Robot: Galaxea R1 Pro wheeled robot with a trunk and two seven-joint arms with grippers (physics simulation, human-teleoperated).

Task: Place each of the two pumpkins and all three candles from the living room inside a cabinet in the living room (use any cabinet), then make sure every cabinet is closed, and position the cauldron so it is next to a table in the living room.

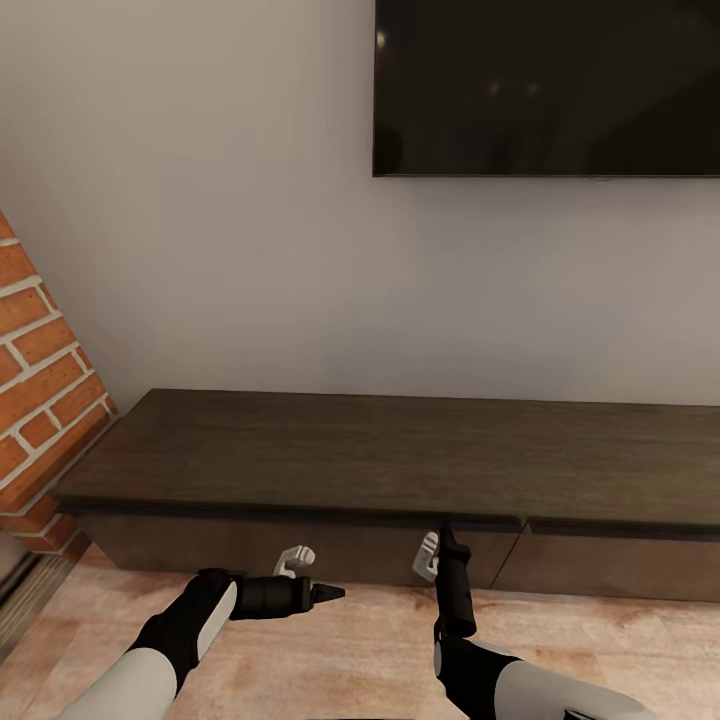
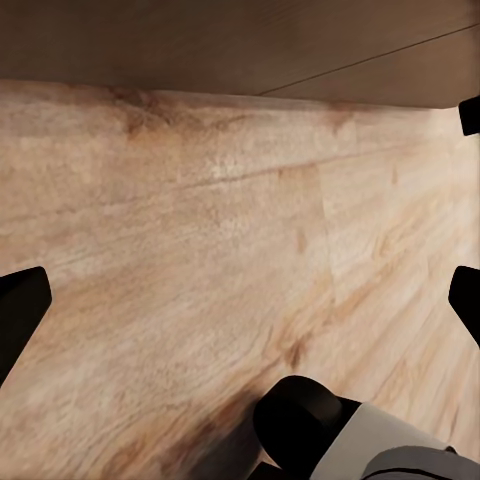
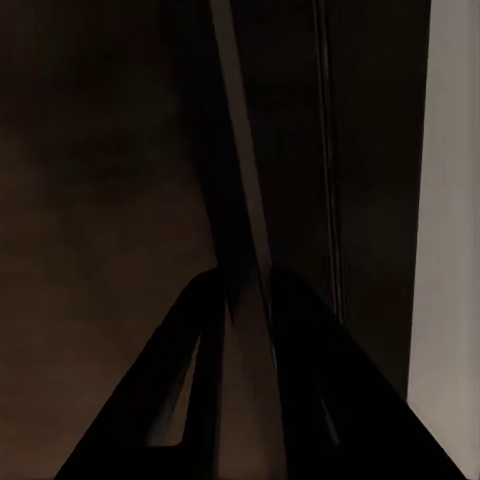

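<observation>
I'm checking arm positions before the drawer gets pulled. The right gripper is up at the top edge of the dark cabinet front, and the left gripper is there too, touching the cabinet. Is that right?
Not quite. The right gripper is at the top edge of the cabinet front, but the left gripper hangs over the wood floor, pointing sideways, apart from the cabinet. The head view shows it.

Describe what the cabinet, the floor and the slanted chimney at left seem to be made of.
The cabinet looks like dark-brown wood, matte, with faint grain streaks along its top. The floor seems light wood planking, with visible grain and board seams. The chimney looks like red brick with pale mortar joints.
</observation>
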